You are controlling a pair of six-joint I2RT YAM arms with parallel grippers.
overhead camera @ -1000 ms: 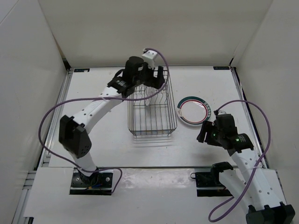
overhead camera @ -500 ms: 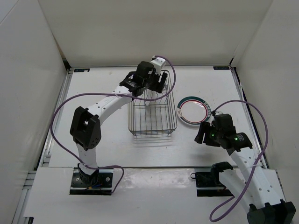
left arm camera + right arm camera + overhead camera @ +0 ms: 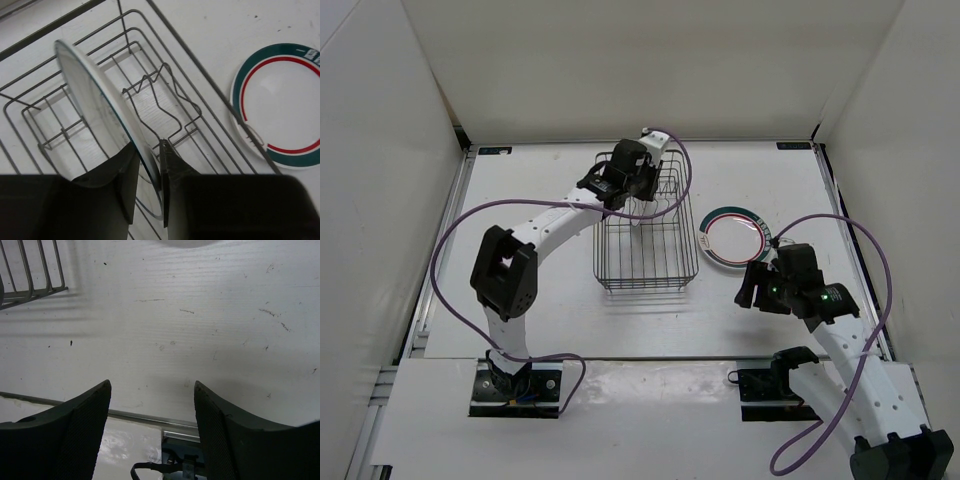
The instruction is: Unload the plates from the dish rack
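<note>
A white plate point(image 3: 90, 100) stands on edge among the tines of the dark wire dish rack point(image 3: 200, 80). My left gripper point(image 3: 148, 145) is shut on this plate's rim, one finger on each face. From above, the left gripper point(image 3: 642, 190) reaches down into the far end of the dish rack point(image 3: 648, 288). A second plate point(image 3: 733, 237) with teal and red rim rings lies flat on the table right of the rack, also showing in the left wrist view point(image 3: 280, 105). My right gripper point(image 3: 752, 285) hovers open and empty in front of that plate, over bare table point(image 3: 152, 385).
White walls close in the table on the left, back and right. A metal rail point(image 3: 150, 417) runs along the table's near edge below the right gripper. A corner of the rack point(image 3: 30, 285) shows at the upper left of the right wrist view.
The left arm has lowered into the rack's far end. Its jaws have gone from wide open to shut on the upright plate. The right arm has barely moved.
</note>
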